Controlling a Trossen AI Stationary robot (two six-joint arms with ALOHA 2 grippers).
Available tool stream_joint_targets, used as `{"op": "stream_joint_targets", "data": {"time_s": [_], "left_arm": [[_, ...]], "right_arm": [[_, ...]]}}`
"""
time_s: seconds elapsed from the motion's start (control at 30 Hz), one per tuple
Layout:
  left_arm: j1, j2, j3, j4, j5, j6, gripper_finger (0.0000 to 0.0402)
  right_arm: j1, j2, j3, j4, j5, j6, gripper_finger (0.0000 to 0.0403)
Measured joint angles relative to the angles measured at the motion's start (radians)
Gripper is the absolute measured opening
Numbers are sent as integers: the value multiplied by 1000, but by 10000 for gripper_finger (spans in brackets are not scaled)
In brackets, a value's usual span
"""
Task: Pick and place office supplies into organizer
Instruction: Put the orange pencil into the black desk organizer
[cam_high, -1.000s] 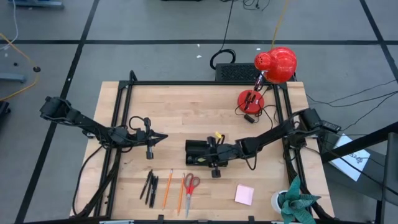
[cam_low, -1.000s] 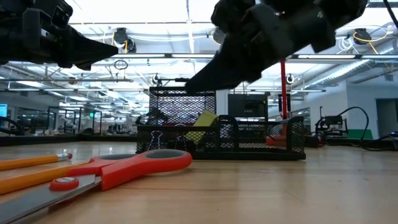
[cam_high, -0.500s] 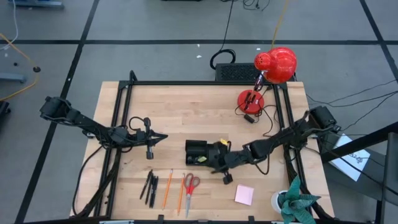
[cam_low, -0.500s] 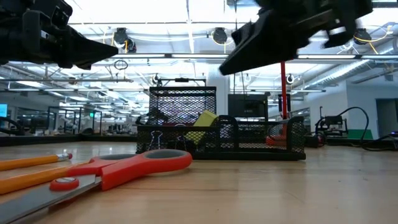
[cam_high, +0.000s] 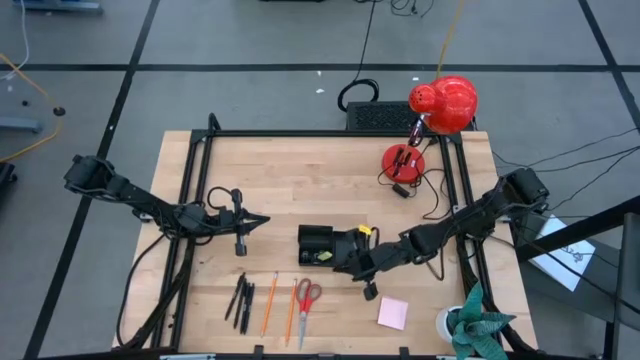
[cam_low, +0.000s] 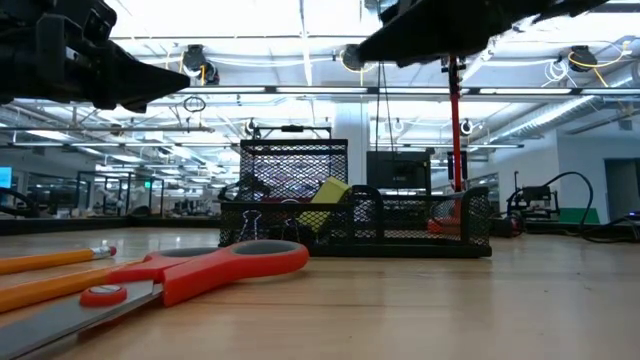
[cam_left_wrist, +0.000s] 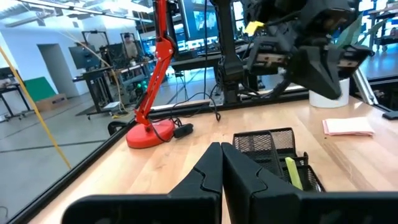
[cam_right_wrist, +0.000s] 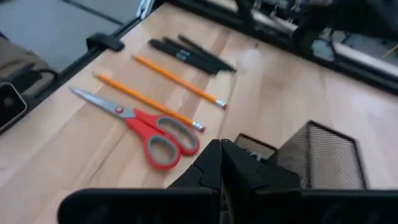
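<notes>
right gripper (cam_high: 345, 266) risen off organizer (cam_high: 322, 246)

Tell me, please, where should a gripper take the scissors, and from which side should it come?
Probably from straight above, at the narrow neck where the red handles meet the blades. The scissors lie flat and closed on the table, so the sides give little to hold. A pencil lies close beside them, so the fingers should straddle the neck narrowly. The right gripper, shut, is nearest.
</notes>
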Motion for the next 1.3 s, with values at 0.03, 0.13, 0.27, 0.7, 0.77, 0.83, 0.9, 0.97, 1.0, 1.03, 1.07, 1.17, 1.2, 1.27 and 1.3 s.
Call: {"op": "stream_joint_targets", "data": {"time_s": [0.03,0.13,0.27,0.7,0.77,0.83,0.9,0.97,1.0,1.03,1.07,1.17,1.2,1.27,1.3], "left_arm": [[0,0,0,0,0,-7,6],[0,0,0,-1,5,-24,6],[-4,0,0,-78,5,-18,5],[-97,58,226,-571,-74,-266,5],[-134,99,269,-594,-112,-278,5],[-171,149,304,-597,-144,-268,5],[-207,200,333,-600,-172,-259,5],[-236,243,364,-601,-206,-274,5],[-247,262,380,-599,-213,-290,5],[-255,278,394,-599,-216,-308,5],[-263,292,409,-599,-218,-330,5],[-280,333,447,-601,-246,-388,5],[-287,345,459,-605,-264,-410,5],[-301,362,486,-626,-289,-466,5],[-309,371,502,-651,-293,-499,5]], "right_arm": [[0,-19,-15,22,0,0,1],[0,-92,-86,100,2,-1,1],[-26,-225,-204,204,74,-4,1],[-141,-597,-493,289,99,24,1],[-164,-632,-527,314,62,24,1],[-197,-664,-559,327,-10,22,3],[-234,-691,-583,339,-78,26,4],[-269,-713,-601,353,-110,31,4],[-286,-723,-609,357,-121,38,4],[-303,-731,-616,358,-135,46,4],[-318,-735,-621,356,-142,53,4],[-357,-736,-631,355,-192,60,4],[-368,-735,-631,354,-210,61,4],[-384,-734,-631,348,-234,61,4],[-390,-734,-631,347,-237,61,4]]}}
